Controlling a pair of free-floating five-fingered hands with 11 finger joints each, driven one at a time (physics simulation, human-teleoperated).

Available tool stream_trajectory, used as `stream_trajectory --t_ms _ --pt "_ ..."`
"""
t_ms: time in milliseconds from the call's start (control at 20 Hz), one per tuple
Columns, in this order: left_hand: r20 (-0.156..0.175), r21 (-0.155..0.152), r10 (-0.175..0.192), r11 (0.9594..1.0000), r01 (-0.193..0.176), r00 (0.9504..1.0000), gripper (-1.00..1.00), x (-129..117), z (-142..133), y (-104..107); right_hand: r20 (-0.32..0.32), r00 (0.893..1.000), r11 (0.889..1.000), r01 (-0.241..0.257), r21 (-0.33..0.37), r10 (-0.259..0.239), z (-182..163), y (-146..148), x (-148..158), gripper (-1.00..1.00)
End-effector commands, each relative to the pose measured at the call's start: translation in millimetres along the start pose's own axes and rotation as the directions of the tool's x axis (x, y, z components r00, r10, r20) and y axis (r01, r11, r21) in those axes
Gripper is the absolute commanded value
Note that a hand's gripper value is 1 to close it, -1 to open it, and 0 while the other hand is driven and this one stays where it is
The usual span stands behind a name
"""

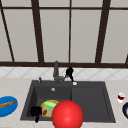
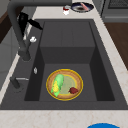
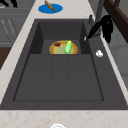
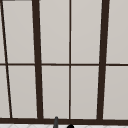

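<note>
My right hand hovers over the back rim of the dark sink, just right of the grey faucet; its fingers are loose and hold nothing. In the side views it hangs beside the faucet, at the upper left and upper right respectively, with one finger stretched out over the rim. A sliver of the right hand peeks in at the bottom of the upper view. My left hand floats at the sink's front left corner, next to a yellow plate. On the plate lie a green corn-like piece and a small red bit.
A big red round thing sits low in the front view and hides part of the plate. A blue plate with bread lies on the left counter. A wine glass and a dark plate stand on the right. A small white object rests on the back rim.
</note>
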Motion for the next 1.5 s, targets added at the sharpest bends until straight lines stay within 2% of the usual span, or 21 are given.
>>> stream_trajectory --t_ms 0,100,250,350,450,550,650,850,950,1100,1250,1300,1350,1400,1450 --pt "0.000 0.000 0.000 1.0000 0.000 1.0000 0.00 0 0 0 -0.022 1.000 0.996 0.005 -0.085 -0.007 12 12 -4 -1.00" --pt "0.000 0.000 0.000 1.0000 0.000 1.0000 0.00 0 0 0 -0.013 0.999 0.991 -0.037 -0.127 0.035 16 24 4 -1.00" --pt "0.000 0.000 0.000 1.0000 0.000 1.0000 0.00 0 0 0 -0.051 0.997 0.983 -0.072 -0.166 0.065 23 34 9 -1.00" --pt "0.000 0.000 0.000 1.0000 0.000 1.0000 0.00 0 0 0 -0.072 0.996 0.977 -0.071 -0.200 0.058 26 40 11 -1.00" --pt "0.000 0.000 0.000 1.0000 0.000 1.0000 0.00 0 0 0 -0.130 0.992 0.971 -0.034 -0.235 0.003 23 40 11 -1.00" --pt "0.000 0.000 0.000 1.0000 0.000 1.0000 0.00 0 0 0 -0.184 0.982 0.965 -0.009 -0.263 -0.040 22 40 13 -1.00" --pt "0.000 0.000 0.000 1.0000 0.000 1.0000 0.00 0 0 0 -0.205 0.978 0.959 -0.015 -0.281 -0.045 21 46 13 -1.00" --pt "0.000 0.000 0.000 1.0000 0.000 1.0000 0.00 0 0 0 -0.276 0.958 0.958 -0.004 -0.287 -0.079 14 53 14 -1.00" --pt "0.000 0.000 0.000 1.0000 0.000 1.0000 0.00 0 0 0 -0.288 0.955 0.958 -0.015 -0.288 -0.072 17 63 16 -1.00" --pt "0.000 0.000 0.000 1.0000 0.000 1.0000 0.00 0 0 0 -0.281 0.959 0.956 -0.045 -0.291 -0.041 30 78 13 -1.00" --pt "0.000 0.000 0.000 1.0000 0.000 1.0000 0.00 0 0 0 -0.320 0.946 0.941 -0.067 -0.331 -0.046 35 87 16 -1.00" --pt "0.000 0.000 0.000 1.0000 0.000 1.0000 0.00 0 0 0 -0.319 0.947 0.941 -0.076 -0.329 -0.035 37 88 17 -1.00" --pt "0.000 0.000 0.000 1.0000 0.000 1.0000 0.00 0 0 0 -0.307 0.951 0.951 -0.078 -0.299 -0.019 34 86 15 -1.00" --pt "0.000 0.000 0.000 1.0000 0.000 1.0000 0.00 0 0 0 -0.298 0.955 0.956 -0.088 -0.281 0.001 34 86 16 -1.00" --pt "0.000 0.000 0.000 1.0000 0.000 1.0000 0.00 0 0 0 -0.300 0.954 0.956 -0.085 -0.279 -0.002 35 87 15 -1.00"
